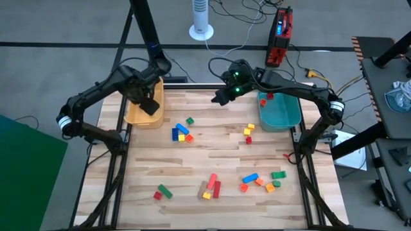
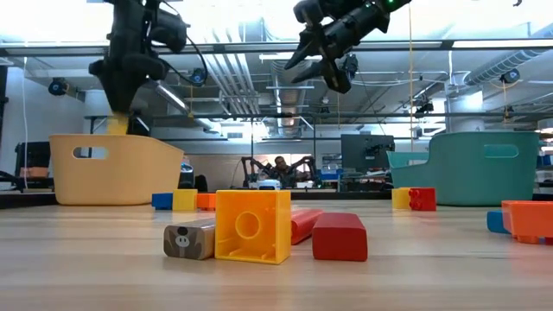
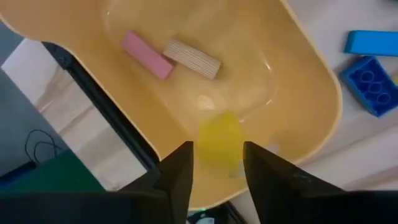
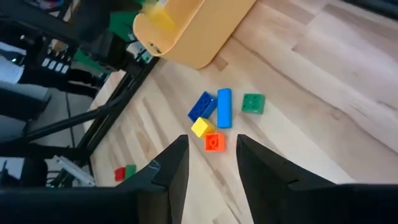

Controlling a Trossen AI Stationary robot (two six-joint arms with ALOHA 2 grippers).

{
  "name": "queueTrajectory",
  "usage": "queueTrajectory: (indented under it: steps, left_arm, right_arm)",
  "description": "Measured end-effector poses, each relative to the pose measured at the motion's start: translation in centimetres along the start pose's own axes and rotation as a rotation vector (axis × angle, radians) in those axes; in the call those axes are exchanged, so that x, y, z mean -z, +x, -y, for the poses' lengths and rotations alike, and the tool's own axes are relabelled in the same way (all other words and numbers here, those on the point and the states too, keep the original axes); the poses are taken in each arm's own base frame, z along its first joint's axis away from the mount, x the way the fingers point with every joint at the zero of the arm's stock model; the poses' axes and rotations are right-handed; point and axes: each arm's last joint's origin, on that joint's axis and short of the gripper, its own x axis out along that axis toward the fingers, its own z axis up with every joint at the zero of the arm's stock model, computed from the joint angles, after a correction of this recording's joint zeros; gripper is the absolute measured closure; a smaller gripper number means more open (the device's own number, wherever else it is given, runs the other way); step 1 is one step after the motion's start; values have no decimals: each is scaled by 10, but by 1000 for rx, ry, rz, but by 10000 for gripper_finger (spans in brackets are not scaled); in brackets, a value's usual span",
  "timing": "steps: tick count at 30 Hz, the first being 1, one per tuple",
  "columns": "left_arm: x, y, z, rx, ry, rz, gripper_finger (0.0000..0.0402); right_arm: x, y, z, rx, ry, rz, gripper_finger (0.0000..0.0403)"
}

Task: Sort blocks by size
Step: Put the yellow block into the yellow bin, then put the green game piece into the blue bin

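Observation:
Blocks lie scattered on the wooden table: a blue, yellow and orange cluster (image 1: 181, 133) with a green one (image 1: 190, 120) beside it, a yellow and red pair (image 1: 248, 131), and groups near the front (image 1: 210, 186) (image 1: 260, 179) (image 1: 162, 191). My left gripper (image 3: 217, 158) hangs open over the yellow bin (image 1: 144, 106). A blurred yellow block (image 3: 219, 140) shows just past its fingertips, in the air above the bin floor. A pink bar (image 3: 146, 55) and a tan bar (image 3: 193, 59) lie in that bin. My right gripper (image 1: 221, 97) stands open, high over the table's far middle.
A teal bin (image 1: 279, 110) at the far right holds a red block (image 1: 270, 96). In the low view a yellow cube (image 2: 252, 225), a red bar (image 2: 339, 236) and a small tan piece (image 2: 188, 240) lie close to the camera. Bare wood lies between the block groups.

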Motion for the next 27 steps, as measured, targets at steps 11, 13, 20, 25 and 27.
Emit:
queueTrajectory:
  steps: [11, 13, 20, 25, 27]
  left_arm:
    - [0, -35, 7, 110, -91, 134, 247]
    - [2, -54, 10, 145, -101, 210, 246]
    - [16, -125, 4, 245, -105, 488, 246]
    - [23, -164, -6, 232, -111, 678, 246]
    - [25, -175, -9, 221, -108, 741, 246]
  right_arm:
    - [11, 9, -15, 45, 16, 12, 262]
    - [13, 15, -17, 74, 4, 22, 264]
    - [15, 53, -1, 163, -60, 21, 254]
    - [17, 90, 14, 182, -95, 27, 235]
    - [17, 102, 18, 191, -92, 12, 226]
